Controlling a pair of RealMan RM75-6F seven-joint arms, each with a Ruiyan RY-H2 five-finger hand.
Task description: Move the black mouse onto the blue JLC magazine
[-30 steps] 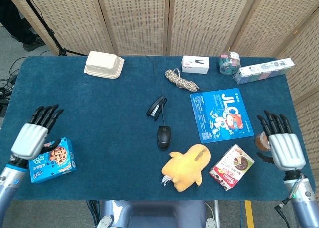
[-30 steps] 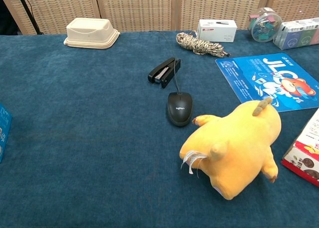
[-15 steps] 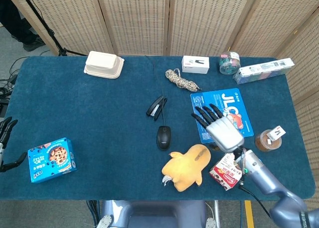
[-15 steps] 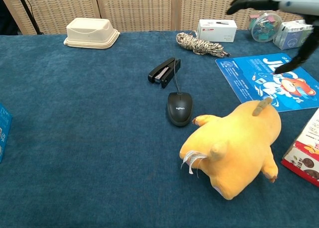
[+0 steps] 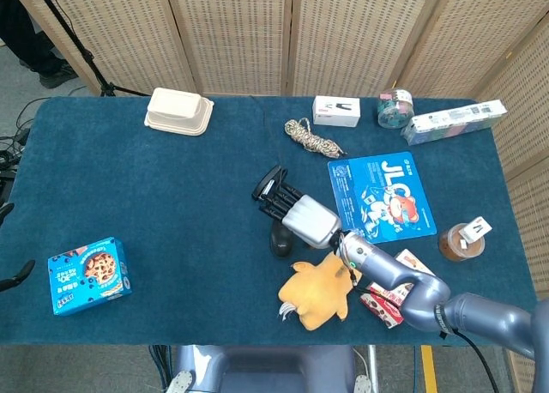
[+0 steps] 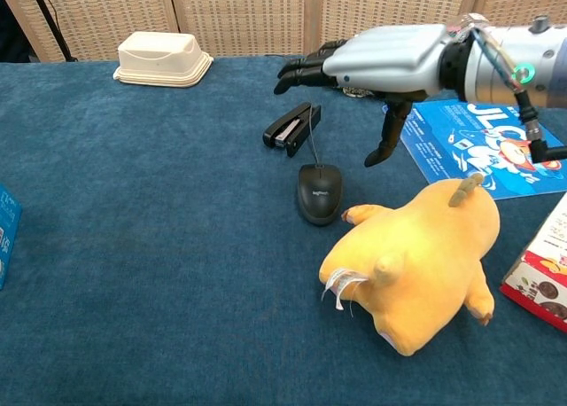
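Head view: on the blue-clothed table (image 5: 171,204), the black mouse (image 5: 280,238) lies left of the blue JLC magazine (image 5: 380,197), partly under the right hand (image 5: 300,213).

Chest view: the right hand (image 6: 376,65) hovers above the mouse (image 6: 319,193), fingers spread, holding nothing, near a yellow plush (image 6: 416,264).

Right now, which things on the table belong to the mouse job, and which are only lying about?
For the job:
black mouse
blue JLC magazine
right hand, open above the mouse

Lying about:
stapler
yellow plush toy
rope bundle
cream food box
cookie box
white box
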